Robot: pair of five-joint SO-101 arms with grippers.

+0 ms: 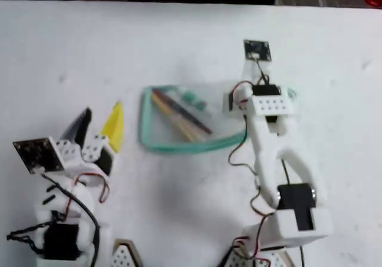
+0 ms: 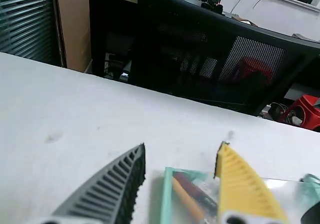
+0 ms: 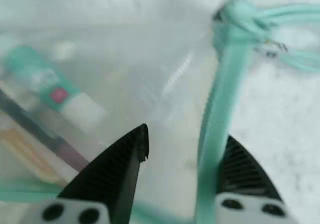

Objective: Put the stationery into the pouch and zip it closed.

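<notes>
Two arms work at a white table (image 1: 191, 28), their bases at its near edge. Nearest, the left gripper (image 1: 102, 109) sits low and short of the pouch (image 1: 144, 120), its black and yellow fingers spread wide with nothing between them, aimed toward the pouch's left end.

The right arm (image 1: 280, 159) stretches farther, its wrist above the pouch's right end. The right gripper (image 3: 187, 134) holds its two black fingers part open astride the teal zip strip (image 3: 220, 98). One finger is over the clear side and the other outside the strip and just beside it. The jaws are not closed on the strip.

The pouch lies flat at mid-table, clear plastic with a teal border. Inside it, several pencils (image 1: 179, 116) lie slantwise, with a teal tube (image 3: 47, 86) near them. The tube carries a small pink label whose print is too blurred to read. A teal cord (image 3: 280, 18) is knotted at the strip's far end.

Beyond the table's far edge stands a black mesh chair (image 2: 240, 58).
</notes>
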